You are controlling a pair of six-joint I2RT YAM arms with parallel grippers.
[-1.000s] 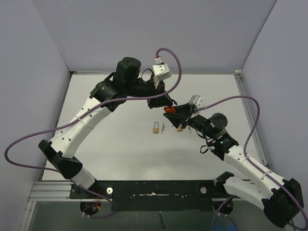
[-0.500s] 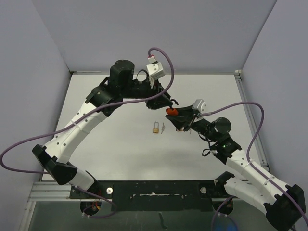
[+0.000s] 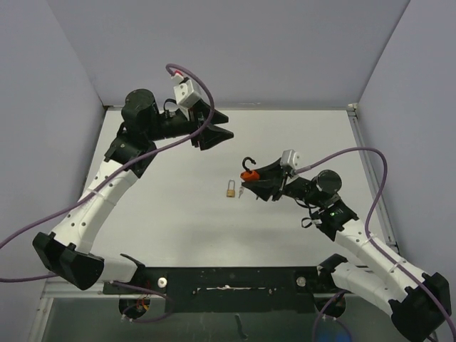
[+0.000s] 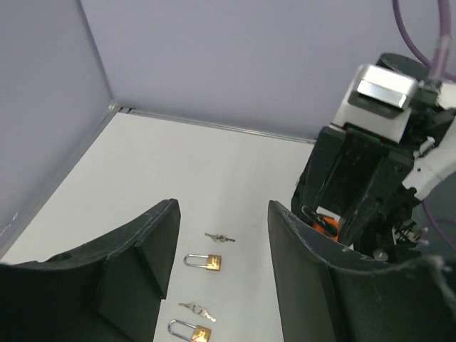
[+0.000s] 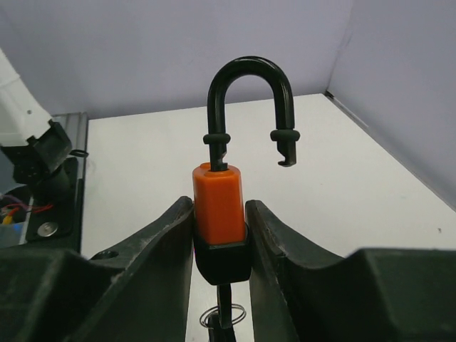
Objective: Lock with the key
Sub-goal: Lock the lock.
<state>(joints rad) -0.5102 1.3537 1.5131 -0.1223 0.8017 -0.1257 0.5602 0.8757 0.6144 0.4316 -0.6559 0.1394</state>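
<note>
Left gripper [image 4: 223, 211] hangs spread wide and empty, up-left of the orange padlock [image 5: 219, 194] and well apart from it. Brass padlock [image 3: 230, 189] and a loose key [image 3: 241, 191] lie on the table [image 3: 164, 214] just left of the orange one. Right gripper [image 5: 219, 214] pinches the orange body, held clear of the table, black shackle [image 5: 249, 68] open, key ring [image 5: 224, 313] dangling underneath. Step looks like lock presented, not yet closed. Next probably needs the left in to seat the shackle, then work the key.
</note>
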